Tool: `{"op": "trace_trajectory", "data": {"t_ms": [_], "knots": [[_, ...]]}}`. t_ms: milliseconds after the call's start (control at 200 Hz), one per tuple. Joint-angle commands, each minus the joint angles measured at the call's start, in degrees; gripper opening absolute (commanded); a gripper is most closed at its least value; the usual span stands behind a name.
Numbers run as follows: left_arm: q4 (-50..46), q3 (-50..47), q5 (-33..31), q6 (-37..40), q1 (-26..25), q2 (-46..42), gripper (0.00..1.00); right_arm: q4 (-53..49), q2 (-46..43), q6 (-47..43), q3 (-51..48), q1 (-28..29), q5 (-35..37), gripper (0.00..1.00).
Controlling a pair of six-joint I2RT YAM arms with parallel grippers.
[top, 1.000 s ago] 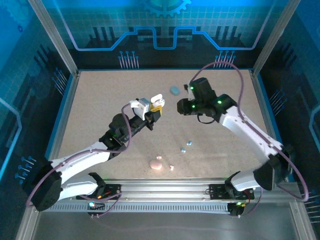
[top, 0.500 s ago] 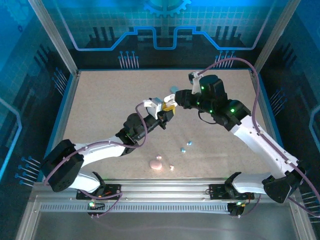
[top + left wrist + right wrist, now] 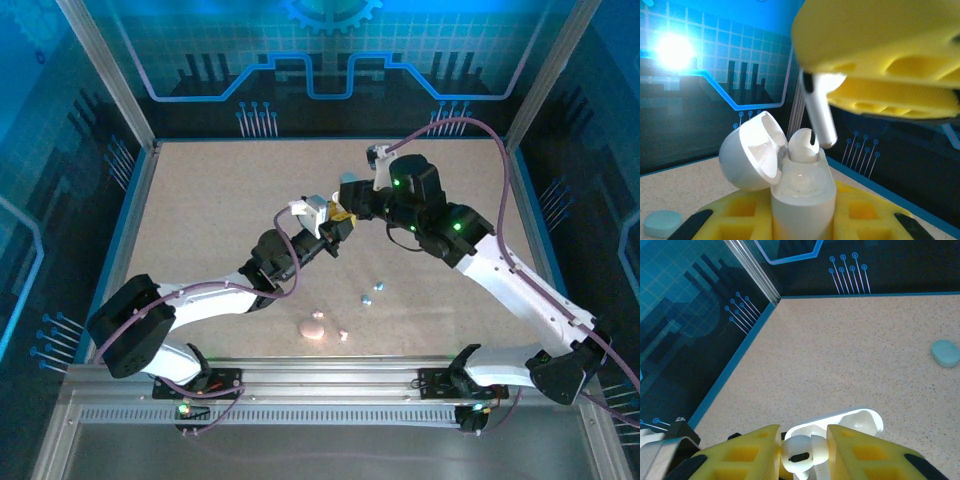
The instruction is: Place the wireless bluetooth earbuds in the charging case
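Observation:
My left gripper (image 3: 802, 220) is shut on an upright white charging case (image 3: 802, 197). Its lid (image 3: 752, 150) is swung open to the left, and one white earbud (image 3: 802, 145) sits in it. My right gripper (image 3: 802, 456) is shut on a second white earbud (image 3: 802, 449) just above the open case (image 3: 840, 421), with the earbud's stem (image 3: 820, 117) pointing down beside the seated earbud. In the top view both grippers (image 3: 335, 218) (image 3: 347, 205) meet above mid-table. Two teal earbuds (image 3: 372, 293) and two pink earbuds (image 3: 343, 334) lie on the table.
A pink case (image 3: 313, 327) lies near the front edge, next to the pink earbuds. A teal case (image 3: 945, 352) rests on the table beyond the grippers. Blue-rimmed walls (image 3: 140, 200) close in the speckled tabletop (image 3: 220, 200).
My right arm has swung left and brought its earbud over the case. My left arm has reached further right and forward with the case. Both grips are unchanged.

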Motion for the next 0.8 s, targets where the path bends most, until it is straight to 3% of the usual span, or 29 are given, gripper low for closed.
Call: {"op": "trace_trajectory", "data": {"t_ms": [0,795], "knots": [[3.59,2.00,-1.13,-0.57,-0.62,-0.23,0.22,1.42,1.05,-0.56,-0.31,0.96,1.99,0.31],[6.67,2.72,-4.83,-0.73,-0.66,0.18,0.23,-0.91,1.93,-1.03,-1.39,1.64,-1.41,0.30]]}}
